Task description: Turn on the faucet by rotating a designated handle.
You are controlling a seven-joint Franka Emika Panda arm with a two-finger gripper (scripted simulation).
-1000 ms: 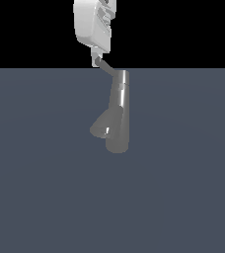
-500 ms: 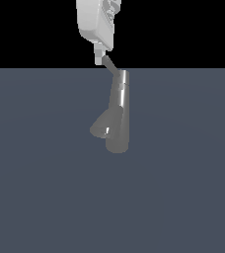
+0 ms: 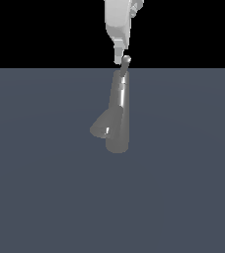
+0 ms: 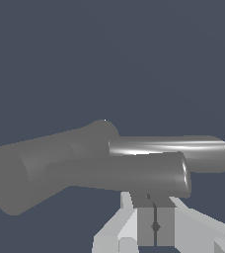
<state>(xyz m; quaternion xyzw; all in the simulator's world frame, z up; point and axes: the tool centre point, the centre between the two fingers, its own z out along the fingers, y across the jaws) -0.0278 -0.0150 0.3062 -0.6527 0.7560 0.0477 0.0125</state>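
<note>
The shiny grey faucet (image 3: 118, 123) stands in the middle of the exterior view, its thick spout (image 3: 101, 129) angling down toward that view's left. The thin handle (image 3: 125, 69) rises from the column's top, with its rounded end just above the horizon line. My white gripper (image 3: 119, 59) hangs from above, its tip right beside the handle's end on the exterior view's left. In the wrist view the fingers (image 4: 165, 225) are shut together with only a thin seam between them. They press against the nearest grey rod, the handle (image 4: 134, 173), and the faucet body (image 4: 40, 165) lies behind it.
A flat dark grey-blue floor (image 3: 183, 188) surrounds the faucet on every side. Above its far edge there is only black background. No other objects show.
My gripper has moved toward the exterior view's right. The handle has swung with it, from sticking out up-left of the column to standing nearly in line above it.
</note>
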